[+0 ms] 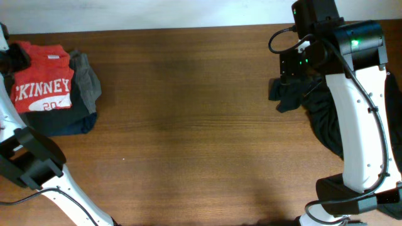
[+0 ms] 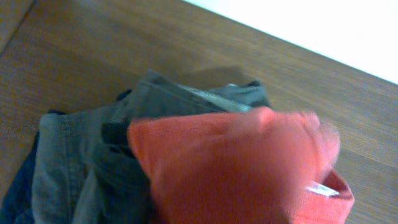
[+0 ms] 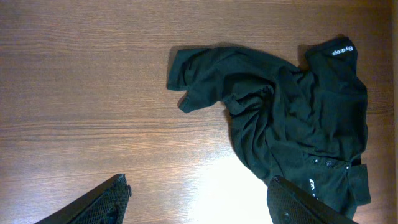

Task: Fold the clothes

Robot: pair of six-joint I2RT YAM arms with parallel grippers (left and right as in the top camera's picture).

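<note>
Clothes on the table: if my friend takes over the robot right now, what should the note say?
Left fingers: at the orange shirt, can't tell if open or shut.
Right fingers: open, empty, over the table by the black shirt.
Done: orange shirt lies folded on a pile of grey and dark clothes at the left.
Left to do: black shirt is crumpled at the right; spread and fold it.
</note>
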